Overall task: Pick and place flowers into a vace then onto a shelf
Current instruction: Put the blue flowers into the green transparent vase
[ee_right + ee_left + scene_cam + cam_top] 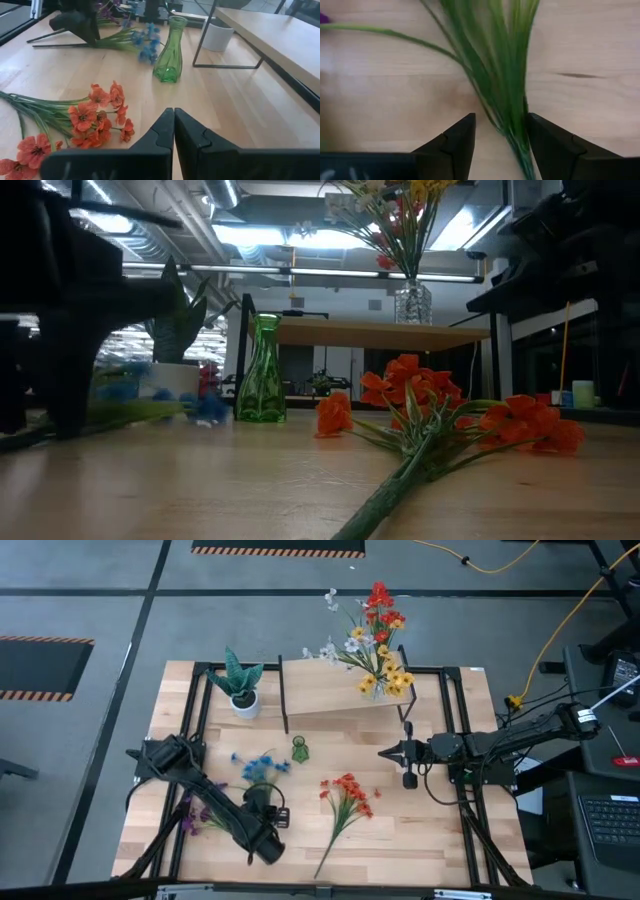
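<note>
Stems of the blue flowers (495,65) are straddled by the left gripper (500,145) over the table's (440,840) left-middle part, fingers spread and nothing clamped yet — the bundle is judged light, thin and springy, best pinched low where strands gather. The right gripper (173,131), pressed closed and empty, is held by the right edge, in front of the shelf (340,700) — the green vase (170,50) stands mid-table.

Grey floor (90,600) around pale wooden table (420,830); hazard-striped tape (278,551); yellow cable (560,615); ceiling strip lights (230,235), exposed ducts overhead.
</note>
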Robot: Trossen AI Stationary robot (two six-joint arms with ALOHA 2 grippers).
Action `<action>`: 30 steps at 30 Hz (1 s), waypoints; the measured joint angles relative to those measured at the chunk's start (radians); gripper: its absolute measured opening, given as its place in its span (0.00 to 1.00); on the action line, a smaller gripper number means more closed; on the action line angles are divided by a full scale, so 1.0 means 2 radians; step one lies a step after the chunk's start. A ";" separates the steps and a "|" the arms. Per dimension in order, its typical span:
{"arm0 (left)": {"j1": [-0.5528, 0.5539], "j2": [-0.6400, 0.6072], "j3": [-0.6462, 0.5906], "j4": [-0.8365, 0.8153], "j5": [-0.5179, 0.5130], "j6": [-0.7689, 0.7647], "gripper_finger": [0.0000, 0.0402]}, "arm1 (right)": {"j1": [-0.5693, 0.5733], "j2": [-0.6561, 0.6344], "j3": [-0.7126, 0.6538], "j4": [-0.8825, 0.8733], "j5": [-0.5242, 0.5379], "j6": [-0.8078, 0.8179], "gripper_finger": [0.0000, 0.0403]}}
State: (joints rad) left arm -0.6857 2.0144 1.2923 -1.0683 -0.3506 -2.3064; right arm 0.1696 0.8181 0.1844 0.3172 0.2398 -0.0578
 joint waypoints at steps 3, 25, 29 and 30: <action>0.000 -0.004 -0.015 0.025 -0.006 0.004 0.43 | 0.000 0.000 0.000 0.000 0.000 0.000 0.04; -0.003 -0.002 -0.021 0.037 -0.008 0.041 0.04 | 0.000 0.000 0.000 -0.001 0.000 -0.002 0.04; -0.011 -0.012 -0.022 0.037 -0.018 0.028 0.03 | 0.000 0.000 0.000 -0.001 0.001 -0.002 0.04; -0.014 -0.017 -0.024 0.037 -0.022 0.024 0.03 | 0.000 0.000 0.000 -0.001 0.001 -0.002 0.04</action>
State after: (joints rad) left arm -0.7127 1.9808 1.2451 -0.9946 -0.3940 -2.2578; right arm 0.1696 0.8181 0.1844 0.3153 0.2409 -0.0608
